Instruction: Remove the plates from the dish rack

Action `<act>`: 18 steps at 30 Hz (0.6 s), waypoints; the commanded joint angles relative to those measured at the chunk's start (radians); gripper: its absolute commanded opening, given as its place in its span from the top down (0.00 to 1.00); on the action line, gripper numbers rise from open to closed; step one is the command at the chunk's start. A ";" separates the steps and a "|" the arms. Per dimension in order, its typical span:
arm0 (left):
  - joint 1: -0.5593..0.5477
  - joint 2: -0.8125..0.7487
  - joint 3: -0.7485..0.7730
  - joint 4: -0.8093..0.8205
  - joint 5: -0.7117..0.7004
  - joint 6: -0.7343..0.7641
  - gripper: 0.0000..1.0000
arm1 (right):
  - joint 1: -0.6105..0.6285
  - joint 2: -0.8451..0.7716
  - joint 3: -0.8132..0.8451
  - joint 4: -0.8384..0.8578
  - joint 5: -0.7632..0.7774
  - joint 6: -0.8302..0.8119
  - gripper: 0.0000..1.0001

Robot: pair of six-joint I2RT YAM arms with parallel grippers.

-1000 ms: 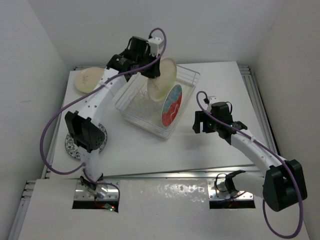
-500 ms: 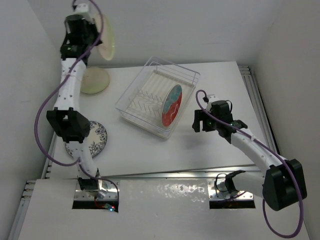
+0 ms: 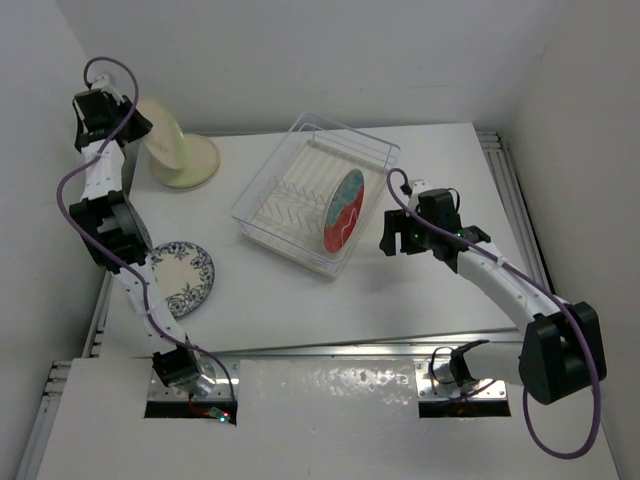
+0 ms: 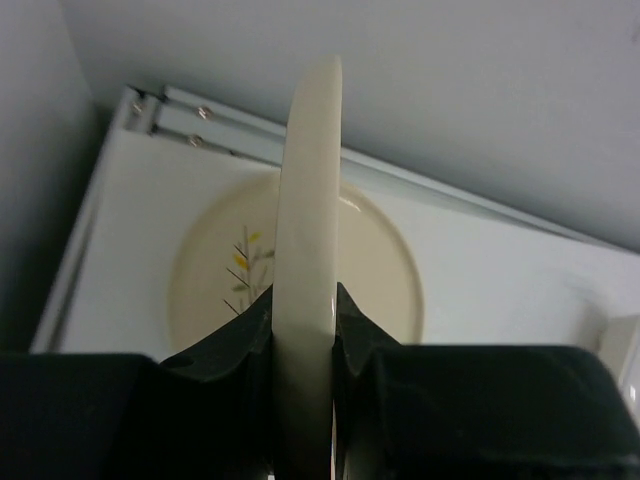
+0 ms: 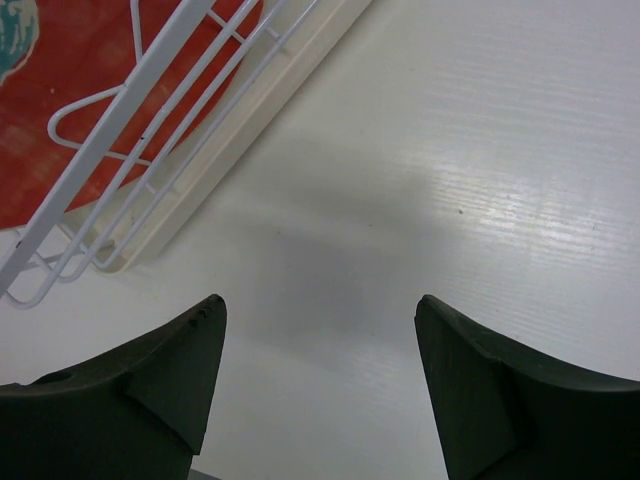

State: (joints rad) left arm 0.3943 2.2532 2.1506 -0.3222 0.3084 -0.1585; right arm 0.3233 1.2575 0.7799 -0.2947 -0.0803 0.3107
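The left hand (image 4: 305,312) is gripping a pale plate (image 4: 310,170) edge-up over a cream plate (image 4: 385,265). The right hand (image 5: 320,305) is hanging open beside the dish rack (image 3: 288,200).

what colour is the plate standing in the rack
Red-and-teal plate, best in the top view.

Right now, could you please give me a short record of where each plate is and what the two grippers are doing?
left gripper: shut on a cream plate, held on edge
under it: second cream plate, flat on the table
blue floral plate: flat on the table, left side
dish rack: one red-and-teal plate standing in it
right gripper: open, empty, over bare table beside the rack
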 commanded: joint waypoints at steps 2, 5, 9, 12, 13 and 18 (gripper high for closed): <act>0.009 -0.078 -0.050 0.302 0.248 -0.117 1.00 | 0.007 0.011 0.047 -0.018 0.005 0.025 0.25; 0.032 -0.043 -0.083 0.377 0.276 -0.205 1.00 | 0.005 0.013 0.059 -0.027 0.007 0.044 0.26; 0.055 0.005 -0.121 0.477 0.311 -0.324 1.00 | 0.007 0.016 0.094 -0.067 0.011 0.041 0.26; 0.060 0.020 -0.156 0.502 0.302 -0.322 1.00 | 0.005 0.017 0.119 -0.089 0.025 0.037 0.26; 0.061 0.025 -0.166 0.502 0.296 -0.316 1.00 | 0.006 0.017 0.127 -0.092 0.027 0.034 0.26; 0.066 0.063 -0.195 0.512 0.293 -0.317 1.00 | 0.007 0.020 0.148 -0.089 0.016 0.039 0.26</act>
State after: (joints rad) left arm 0.4431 2.3268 1.9533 0.0326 0.5610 -0.4252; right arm 0.3233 1.2728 0.8818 -0.3805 -0.0704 0.3405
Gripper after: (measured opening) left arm 0.169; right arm 0.742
